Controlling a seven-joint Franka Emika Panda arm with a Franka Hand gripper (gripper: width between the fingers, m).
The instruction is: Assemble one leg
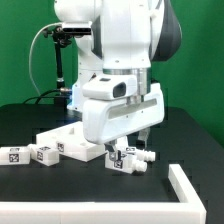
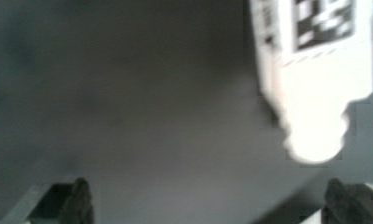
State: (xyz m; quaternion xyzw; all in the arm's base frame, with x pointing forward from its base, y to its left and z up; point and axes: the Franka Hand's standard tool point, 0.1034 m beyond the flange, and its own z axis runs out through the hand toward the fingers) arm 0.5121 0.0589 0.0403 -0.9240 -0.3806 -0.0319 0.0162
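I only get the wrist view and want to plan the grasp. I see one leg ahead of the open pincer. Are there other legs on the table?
Observer: Yes. A spare leg lies near the exterior view's left edge, with another leg next to it.
Operator: What is between those and the pincer?
Observer: The large white panel lies between them and the pincer.
Operator: Anything on the other side?
Observer: A raised white bar sits at the exterior view's lower right, apart from the pincer.
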